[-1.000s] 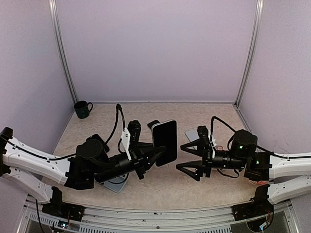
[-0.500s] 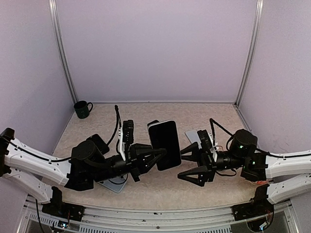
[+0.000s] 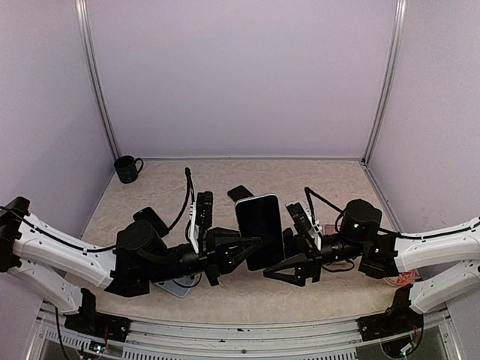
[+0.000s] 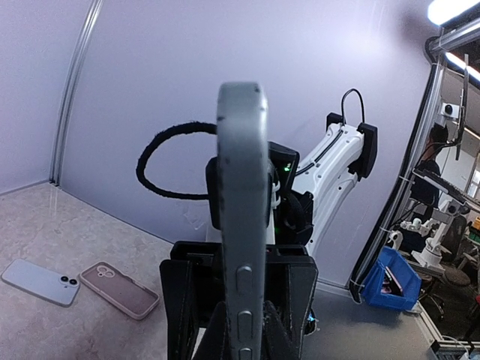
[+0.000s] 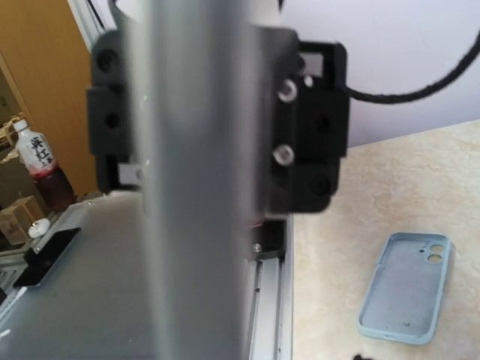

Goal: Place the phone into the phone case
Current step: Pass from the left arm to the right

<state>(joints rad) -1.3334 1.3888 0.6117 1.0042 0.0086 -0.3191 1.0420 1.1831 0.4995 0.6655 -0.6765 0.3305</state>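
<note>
robot lab test cell, not home or shop. plain lilac panel walls on three sides, held by aluminium posts. speckled beige tabletop, metal rail along near edge. two white-and-black arms bolted there: left arm, right arm. past right side: blue parts bin, strip light overhead, cluttered bench. past near edge: drink bottle by orange-brown wall. dark mug in far left corner.
</note>
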